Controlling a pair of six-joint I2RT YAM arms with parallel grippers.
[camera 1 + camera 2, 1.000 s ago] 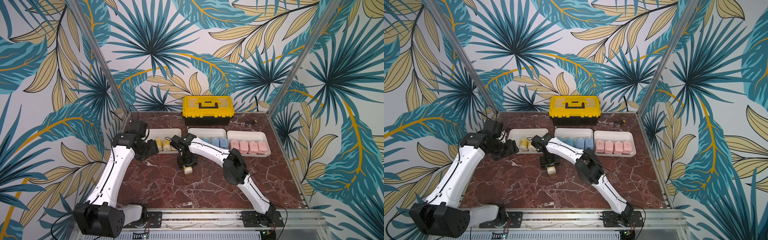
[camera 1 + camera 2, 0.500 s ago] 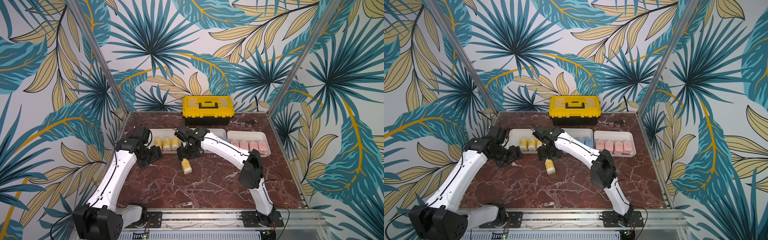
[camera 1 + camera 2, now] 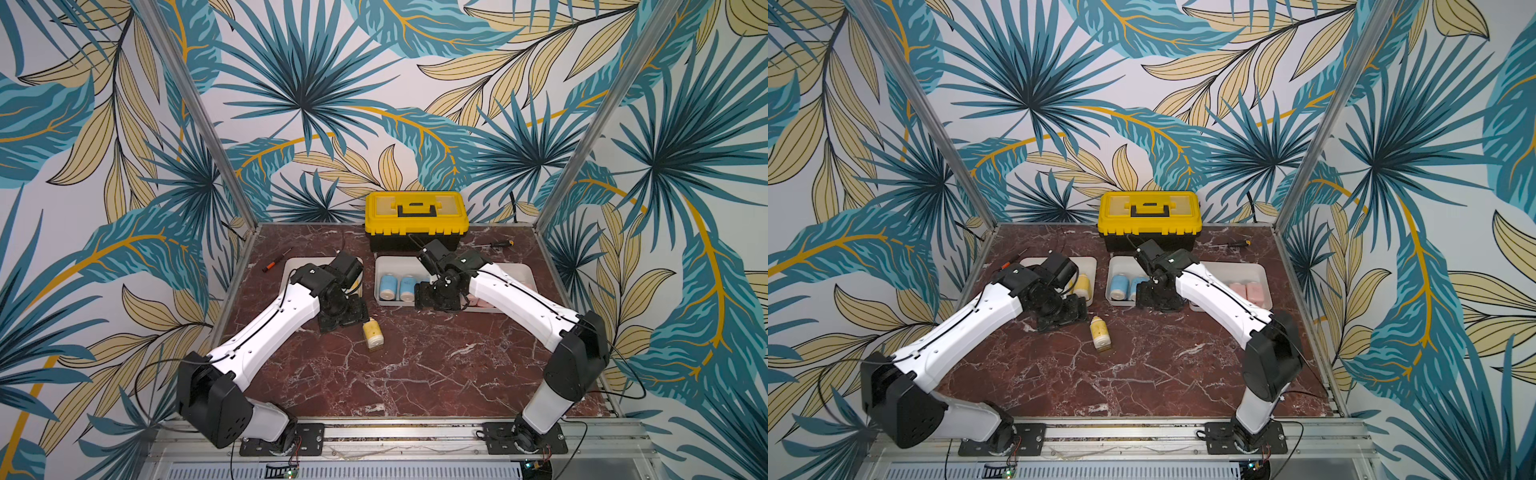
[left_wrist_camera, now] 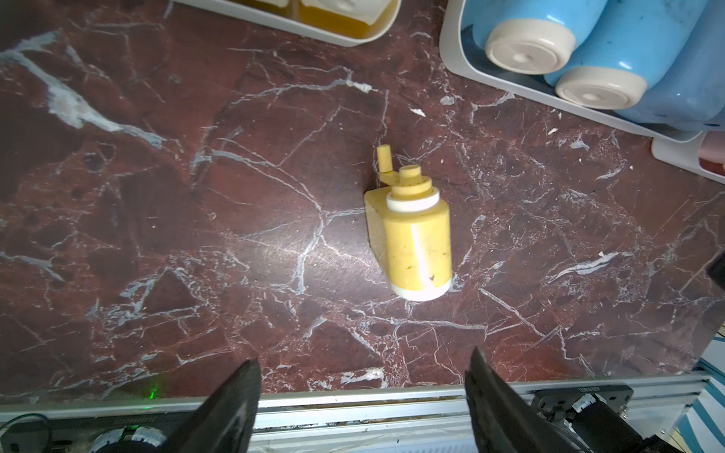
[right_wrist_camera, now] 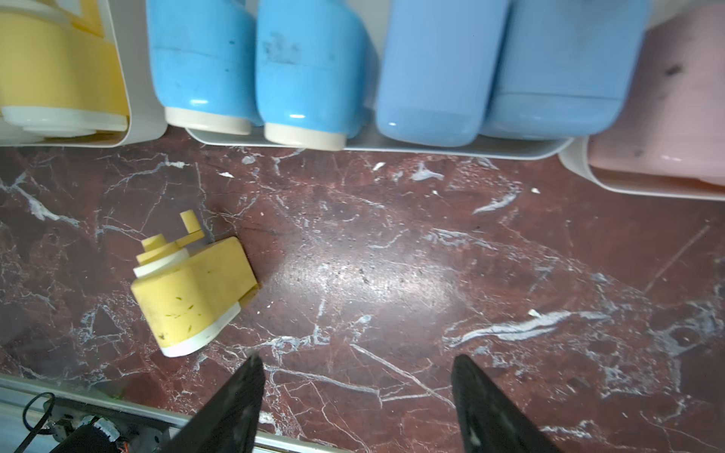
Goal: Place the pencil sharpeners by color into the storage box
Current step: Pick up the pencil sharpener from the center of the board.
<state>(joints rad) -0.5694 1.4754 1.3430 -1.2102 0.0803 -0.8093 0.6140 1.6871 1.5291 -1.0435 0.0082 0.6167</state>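
One yellow pencil sharpener [image 3: 372, 334] [image 3: 1100, 330] lies on its side on the marble, in front of the three white trays of the storage box [image 3: 291, 266]. My left gripper [image 4: 363, 357] [image 3: 343, 316] hovers open just left of it, with nothing between its fingers; the sharpener [image 4: 416, 239] lies ahead of them. My right gripper [image 5: 357, 357] [image 3: 436, 295] hangs open and empty over the front rim of the middle tray [image 5: 431, 151], which holds blue sharpeners [image 5: 314, 70]. Yellow ones [image 3: 1081, 284] lie in the left tray, pink ones [image 3: 1246, 291] in the right.
A yellow-and-black toolbox [image 3: 415, 216] stands behind the trays at the back wall. A small screwdriver [image 3: 276, 261] lies at the back left and another [image 3: 496, 244] at the back right. Metal frame posts flank the table.
The right gripper left the yellow sharpener on the table and moved right to the middle tray. The left gripper moved right towards the sharpener. Both jaws opened wider.
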